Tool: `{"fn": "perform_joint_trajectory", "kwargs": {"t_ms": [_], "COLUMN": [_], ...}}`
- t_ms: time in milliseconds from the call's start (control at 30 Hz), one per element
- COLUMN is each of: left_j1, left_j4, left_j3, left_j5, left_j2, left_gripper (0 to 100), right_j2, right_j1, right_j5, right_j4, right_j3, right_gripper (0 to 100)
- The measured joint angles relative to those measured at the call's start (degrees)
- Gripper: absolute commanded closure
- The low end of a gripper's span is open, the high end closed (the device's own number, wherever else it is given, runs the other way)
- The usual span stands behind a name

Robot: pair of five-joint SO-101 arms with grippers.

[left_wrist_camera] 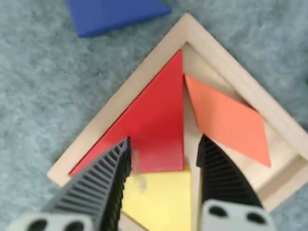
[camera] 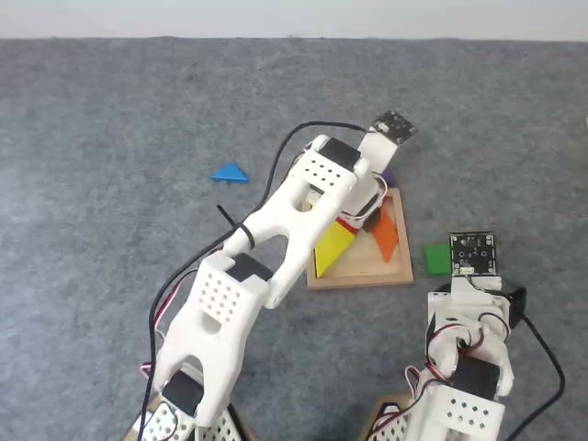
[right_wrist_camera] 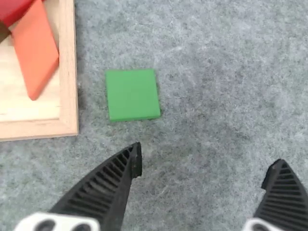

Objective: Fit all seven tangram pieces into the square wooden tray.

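Left fingers (left_wrist_camera: pixel 108 187) — red triangle (left_wrist_camera: pixel 149 115) and yellow piece between them

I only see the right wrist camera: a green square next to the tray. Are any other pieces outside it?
Observer: Yes, the high view shows a blue triangle far across the table, on the other side of the tray.
Operator: What's in the tray besides the orange piece?
Observer: A red triangle in a corner, with a yellow piece next to it.
Operator: Where's the other arm?
Observer: The left gripper hovers open over those two pieces.
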Motion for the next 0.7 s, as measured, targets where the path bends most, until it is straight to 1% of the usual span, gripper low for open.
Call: {"fn": "perform_joint_trajectory", "kwargs": {"t_ms": [133, 367, 700], "left_j1": [0.1, 0.1, 1.1], "left_j4": [2.3, 1.4, -6.1], "left_j3": [-0.4, -0.4, -0.4], "left_j5": [-0.3, 0.0, -0.3], "left_j2": [0.6, 0.6, 0.7], "left_gripper": [78, 78, 78], "right_j2": [0.0, 0.0, 0.0], "right_j1": [0.0, 0.0, -0.6], "right_j5": [0.0, 0.0, 0.0], "right_j4": [0.0, 0.0, 0.0], "right_j3": [0.0, 0.0, 0.0], "right_gripper": [60.8, 60.8, 60.8]}}
